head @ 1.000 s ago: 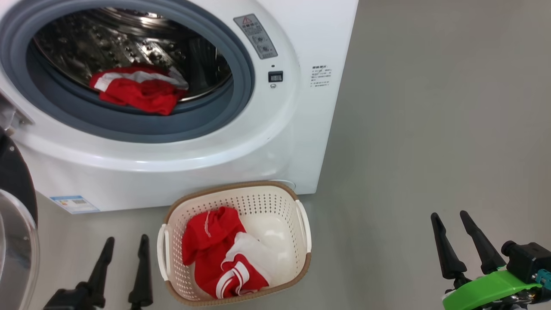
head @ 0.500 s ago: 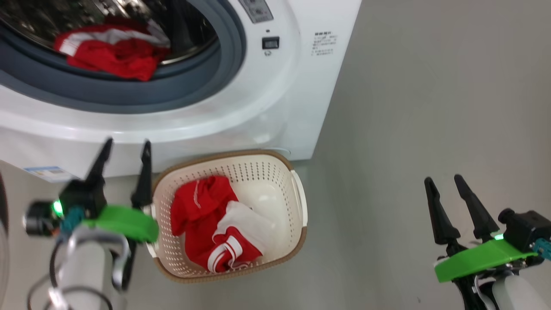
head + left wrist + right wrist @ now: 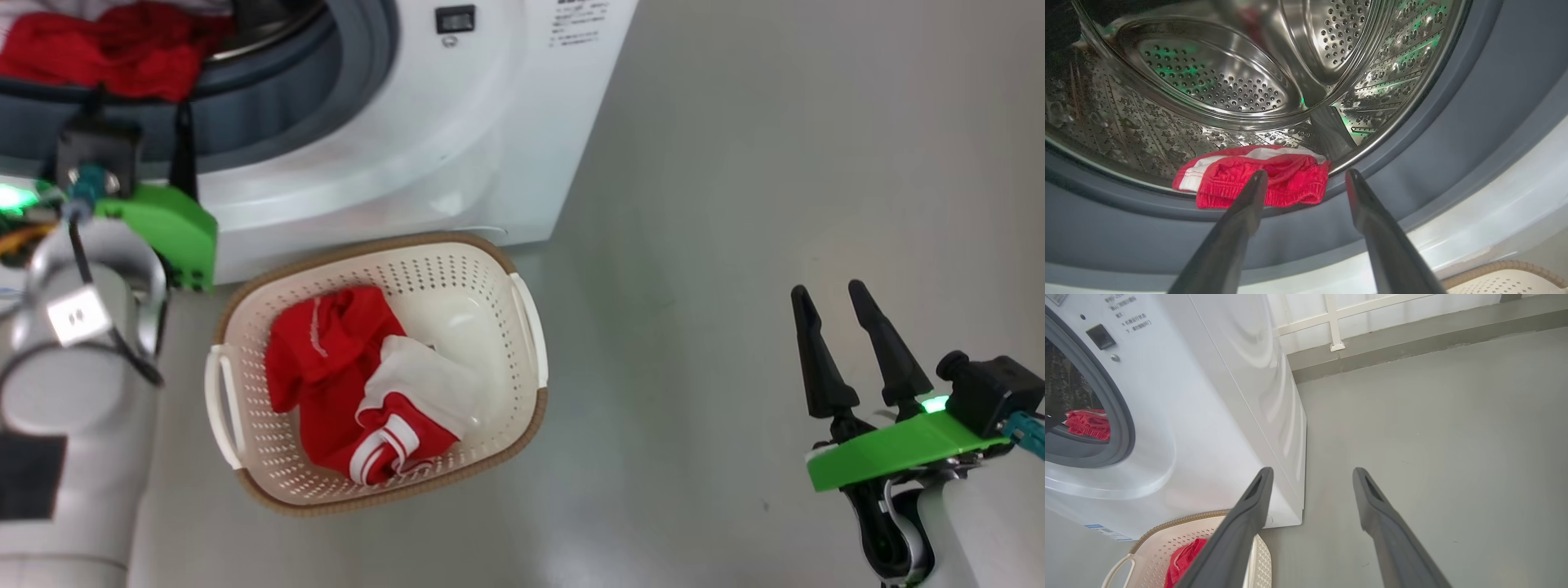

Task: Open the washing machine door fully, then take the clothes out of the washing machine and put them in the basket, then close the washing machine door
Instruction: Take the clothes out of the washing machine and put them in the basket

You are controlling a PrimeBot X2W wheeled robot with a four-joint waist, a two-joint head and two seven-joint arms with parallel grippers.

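Left wrist view: left tool (image 3: 1306, 173) is gaping wide, pointing at the red garment (image 3: 1290, 181) lying at the drum (image 3: 1229, 81) lip, above the grey gasket (image 3: 1453, 143). I'm suggesting biting deep into the bunched fabric and lifting clear of the gasket before heading for the basket (image 3: 359, 247). Right tool (image 3: 827, 287) is idling wide over the floor (image 3: 735, 163).

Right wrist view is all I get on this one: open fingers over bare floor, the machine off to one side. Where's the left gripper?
Observer: The left gripper points into the mouth of the washing machine, low at the drum's front lip.
Operator: Holding anything?
Observer: No, it's open. A red garment lies at its fingertips, at the inner edge of the grey gasket.
Operator: And the basket?
Observer: In the head view the basket holds a red-and-white garment, with part of its floor bare.
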